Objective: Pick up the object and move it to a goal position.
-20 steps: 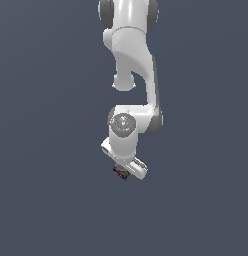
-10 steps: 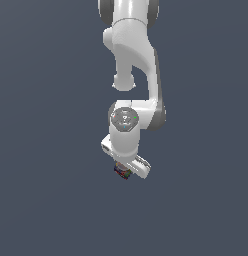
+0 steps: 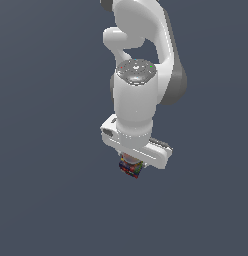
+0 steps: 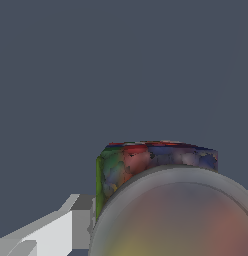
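Observation:
The object is a small cube of red, blue, green and yellow squares. It hangs just under the white hand of my arm in the exterior view. In the wrist view it fills the frame's lower right: a coloured side and a greyish bowl-like top. My gripper is shut on the object. One white finger presses against its green side. The other finger is hidden behind the object.
A plain dark grey surface lies all around. The white arm rises from the hand toward the top of the exterior view. No goal marker shows.
The arm and hand have grown larger and shifted up and slightly to the exterior view's right, carrying the object with them. The grip has not changed.

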Robot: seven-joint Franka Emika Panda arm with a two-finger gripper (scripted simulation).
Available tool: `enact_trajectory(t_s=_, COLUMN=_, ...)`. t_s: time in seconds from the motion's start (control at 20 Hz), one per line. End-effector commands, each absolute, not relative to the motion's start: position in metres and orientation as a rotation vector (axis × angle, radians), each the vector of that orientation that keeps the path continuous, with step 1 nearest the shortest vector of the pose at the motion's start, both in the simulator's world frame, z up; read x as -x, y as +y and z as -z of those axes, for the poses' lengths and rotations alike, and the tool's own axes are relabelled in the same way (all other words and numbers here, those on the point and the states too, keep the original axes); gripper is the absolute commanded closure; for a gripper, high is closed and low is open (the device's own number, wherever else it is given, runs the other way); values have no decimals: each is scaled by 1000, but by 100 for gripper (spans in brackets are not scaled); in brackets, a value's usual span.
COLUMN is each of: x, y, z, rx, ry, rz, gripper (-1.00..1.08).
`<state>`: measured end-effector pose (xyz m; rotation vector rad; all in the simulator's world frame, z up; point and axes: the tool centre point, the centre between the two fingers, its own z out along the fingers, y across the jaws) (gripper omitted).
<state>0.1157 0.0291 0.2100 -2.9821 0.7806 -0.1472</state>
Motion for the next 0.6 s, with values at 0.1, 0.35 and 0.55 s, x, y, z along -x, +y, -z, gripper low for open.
enact_trajectory(t_s=0.1, x=-127, y=45, z=-289, rx=2974, ry=668, rz=227, gripper=108)
enact_trajectory(t_s=0.35, x=-133, y=61, z=-371, rx=2960, ry=549, rz=301, gripper=108)
enact_trajectory(t_s=0.55, x=-134, y=72, z=-425, rx=2947, ry=472, rz=349, gripper=108)
